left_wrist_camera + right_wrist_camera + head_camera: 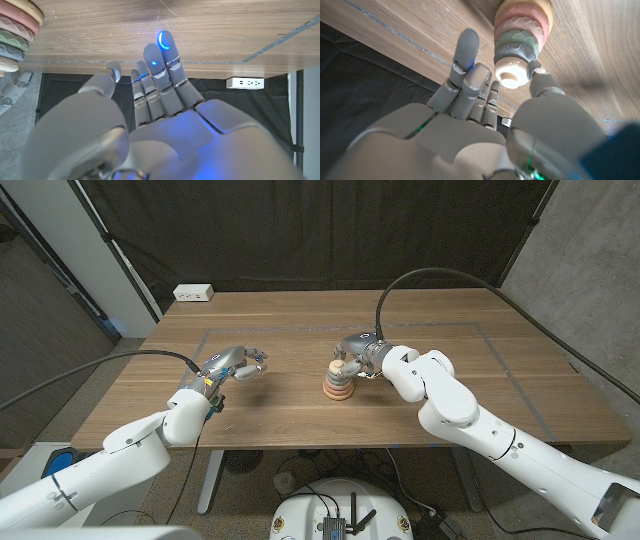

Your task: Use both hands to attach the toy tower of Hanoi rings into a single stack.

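From the head view, the ring stack [338, 382] stands upright near the middle of the wooden counter [280, 410], and the right hand [356, 352] reaches over its top, likely seating the cream top piece. The left hand [232, 364] hovers well apart, fingers spread and empty, seemingly waiting. In the left wrist view, that left hand [150, 110] has straight, unloaded fingers, the stack [17, 30] off to one side. In the right wrist view, the right hand [485, 115] touches the cream top piece [512, 70] with its thumb; whether it grips is unclear.
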{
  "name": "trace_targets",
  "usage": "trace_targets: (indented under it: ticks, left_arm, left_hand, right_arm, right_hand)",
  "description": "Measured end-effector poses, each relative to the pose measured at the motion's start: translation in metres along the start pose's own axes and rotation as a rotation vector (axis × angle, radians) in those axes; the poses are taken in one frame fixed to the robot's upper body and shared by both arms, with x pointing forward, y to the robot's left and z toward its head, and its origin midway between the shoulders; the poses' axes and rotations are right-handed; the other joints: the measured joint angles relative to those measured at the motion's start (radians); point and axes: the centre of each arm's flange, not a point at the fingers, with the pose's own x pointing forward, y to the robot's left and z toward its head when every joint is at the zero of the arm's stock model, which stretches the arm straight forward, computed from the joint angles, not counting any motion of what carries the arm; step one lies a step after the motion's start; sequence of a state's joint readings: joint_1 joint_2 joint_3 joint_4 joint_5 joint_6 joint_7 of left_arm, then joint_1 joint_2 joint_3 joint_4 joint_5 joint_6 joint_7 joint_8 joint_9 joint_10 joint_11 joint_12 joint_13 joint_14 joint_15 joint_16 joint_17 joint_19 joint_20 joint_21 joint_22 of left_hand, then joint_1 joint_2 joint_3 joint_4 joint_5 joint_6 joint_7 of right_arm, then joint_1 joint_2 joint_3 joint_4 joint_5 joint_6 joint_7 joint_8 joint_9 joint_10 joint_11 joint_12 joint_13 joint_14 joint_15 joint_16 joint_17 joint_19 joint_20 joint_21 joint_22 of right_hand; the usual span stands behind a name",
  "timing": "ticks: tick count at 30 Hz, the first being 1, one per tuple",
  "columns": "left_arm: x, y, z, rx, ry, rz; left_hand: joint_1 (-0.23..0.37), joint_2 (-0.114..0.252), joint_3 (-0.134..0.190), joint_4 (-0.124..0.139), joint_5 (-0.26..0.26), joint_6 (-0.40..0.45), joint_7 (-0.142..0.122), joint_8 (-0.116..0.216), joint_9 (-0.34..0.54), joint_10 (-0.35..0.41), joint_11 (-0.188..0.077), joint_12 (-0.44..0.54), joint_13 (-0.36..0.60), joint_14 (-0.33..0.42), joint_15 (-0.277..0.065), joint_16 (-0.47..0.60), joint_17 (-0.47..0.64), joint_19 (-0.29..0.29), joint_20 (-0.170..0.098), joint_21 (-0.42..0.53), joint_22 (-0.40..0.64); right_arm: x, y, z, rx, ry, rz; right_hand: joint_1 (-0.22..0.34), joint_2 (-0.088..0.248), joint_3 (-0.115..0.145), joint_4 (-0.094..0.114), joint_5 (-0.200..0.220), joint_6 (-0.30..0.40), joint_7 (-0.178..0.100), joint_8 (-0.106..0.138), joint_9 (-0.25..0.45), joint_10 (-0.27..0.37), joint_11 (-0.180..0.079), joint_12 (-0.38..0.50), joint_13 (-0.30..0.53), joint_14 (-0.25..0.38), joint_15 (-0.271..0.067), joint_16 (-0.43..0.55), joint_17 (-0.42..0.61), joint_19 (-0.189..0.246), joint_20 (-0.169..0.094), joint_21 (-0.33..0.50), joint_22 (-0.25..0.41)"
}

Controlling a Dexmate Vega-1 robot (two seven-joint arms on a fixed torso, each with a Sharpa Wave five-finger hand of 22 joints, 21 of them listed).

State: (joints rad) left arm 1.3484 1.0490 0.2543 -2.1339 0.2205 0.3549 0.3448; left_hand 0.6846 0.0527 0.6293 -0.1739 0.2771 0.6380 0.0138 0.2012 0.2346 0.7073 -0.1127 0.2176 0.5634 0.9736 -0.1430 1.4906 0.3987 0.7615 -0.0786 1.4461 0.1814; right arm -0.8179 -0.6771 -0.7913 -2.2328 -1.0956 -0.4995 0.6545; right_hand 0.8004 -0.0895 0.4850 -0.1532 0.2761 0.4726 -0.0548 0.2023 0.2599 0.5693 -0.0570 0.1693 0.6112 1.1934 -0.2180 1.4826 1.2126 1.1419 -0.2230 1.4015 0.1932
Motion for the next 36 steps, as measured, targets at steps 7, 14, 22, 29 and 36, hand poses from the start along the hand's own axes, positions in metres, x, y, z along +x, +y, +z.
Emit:
trace_targets:
  ticks: [7, 14, 22, 29, 36]
  left_arm:
    - [0.000, 0.001, 0.000, -0.001, 0.001, 0.004]
    - [0.000, 0.001, 0.000, -0.003, 0.005, 0.007]
    - [-0.002, 0.004, 0.004, -0.004, 0.010, 0.014]
    - [-0.005, 0.007, 0.009, 0.019, 0.014, 0.027]
    - [-0.009, 0.010, 0.017, 0.054, 0.029, 0.051]
  left_hand:
    - [0.000, 0.000, 0.000, 0.000, 0.000, 0.000, 0.000, 0.000, 0.000, 0.000, 0.000, 0.000, 0.000, 0.000, 0.000, 0.000, 0.000, 0.000, 0.000, 0.000, 0.000]
    - [0.000, 0.000, 0.000, 0.000, 0.000, 0.000, 0.000, 0.000, 0.000, 0.000, 0.000, 0.000, 0.000, 0.000, 0.000, 0.000, 0.000, 0.000, 0.000, 0.000, 0.000]
    - [0.000, 0.000, 0.004, -0.004, 0.000, -0.001, -0.001, 0.000, 0.000, -0.011, 0.000, -0.008, -0.002, 0.000, 0.000, -0.001, 0.000, -0.010, 0.002, 0.000, 0.000]
    - [-0.007, -0.007, 0.004, -0.004, 0.000, -0.004, -0.004, 0.000, 0.000, -0.024, -0.002, -0.009, -0.003, -0.018, 0.004, -0.005, -0.003, -0.028, 0.002, 0.000, 0.000]
    - [-0.007, -0.007, 0.004, -0.004, 0.000, -0.018, -0.018, -0.008, 0.000, -0.035, -0.012, -0.014, 0.000, -0.056, 0.016, -0.013, -0.005, -0.049, 0.009, -0.005, 0.000]
  right_arm:
    - [-0.004, -0.001, -0.001, -0.003, 0.008, -0.012]
    - [-0.014, -0.002, -0.004, 0.019, 0.028, -0.031]
    - [-0.028, -0.001, -0.013, 0.071, 0.079, -0.092]
    - [-0.042, 0.006, -0.025, 0.118, 0.140, -0.138]
    - [-0.054, 0.015, -0.038, 0.138, 0.195, -0.169]
  right_hand:
    - [-0.009, -0.009, 0.000, 0.000, 0.000, -0.003, 0.003, 0.000, -0.005, -0.001, 0.001, 0.008, -0.011, 0.000, 0.000, 0.000, 0.007, 0.000, 0.000, 0.000, 0.000]
    - [-0.010, -0.009, 0.000, 0.000, -0.010, 0.030, 0.010, 0.017, -0.008, 0.062, -0.036, 0.031, -0.034, 0.010, 0.001, 0.000, 0.005, 0.000, 0.000, -0.007, 0.000]
    - [-0.016, 0.021, 0.013, 0.007, -0.014, 0.094, -0.004, 0.042, -0.007, 0.119, -0.072, 0.041, -0.050, 0.033, 0.000, 0.012, 0.012, 0.008, 0.000, -0.007, 0.000]
    - [-0.009, 0.028, 0.020, 0.004, -0.014, 0.101, -0.011, 0.043, -0.001, 0.126, -0.079, 0.046, -0.048, 0.044, 0.000, 0.019, 0.012, 0.011, 0.003, -0.007, 0.002]
    - [-0.001, 0.036, 0.030, -0.001, -0.014, 0.111, -0.022, 0.049, -0.001, 0.128, -0.081, 0.046, -0.043, 0.044, 0.000, 0.019, 0.012, 0.018, 0.003, -0.011, 0.005]
